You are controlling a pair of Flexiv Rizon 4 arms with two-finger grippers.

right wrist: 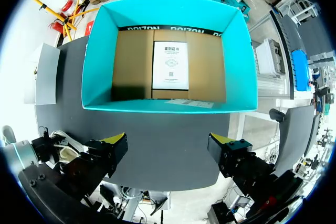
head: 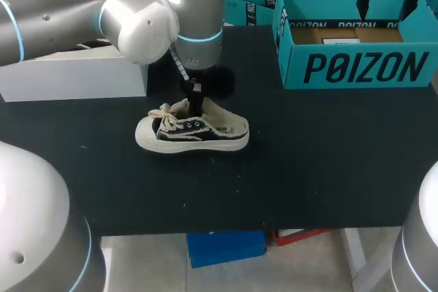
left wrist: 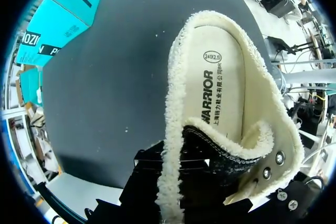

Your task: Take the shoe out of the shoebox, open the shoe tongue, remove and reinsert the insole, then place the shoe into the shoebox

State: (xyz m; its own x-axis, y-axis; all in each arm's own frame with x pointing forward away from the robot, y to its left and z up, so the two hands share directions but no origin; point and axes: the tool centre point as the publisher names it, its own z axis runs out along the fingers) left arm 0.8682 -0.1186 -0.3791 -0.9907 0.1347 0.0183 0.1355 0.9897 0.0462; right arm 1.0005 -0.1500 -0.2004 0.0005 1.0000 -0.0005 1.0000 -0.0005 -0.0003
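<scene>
Black shoe (head: 191, 131), cream fleece lining, white sole; right end effector (right wrist: 167, 142) wide apart, left end effector (head: 196, 99) nearly shut, on the shoe.

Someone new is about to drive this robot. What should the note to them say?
Left gripper: at the mouth of the black canvas shoe with cream fleece lining; nearly shut, gripping it.
Right gripper: open, empty, by the teal cardboard shoebox.
Shoe is held just above the black table, outside the box; cream insole lies inside it.
Done: shoe out. Left: shoe back into box; tongue and insole steps, cannot tell.
</scene>
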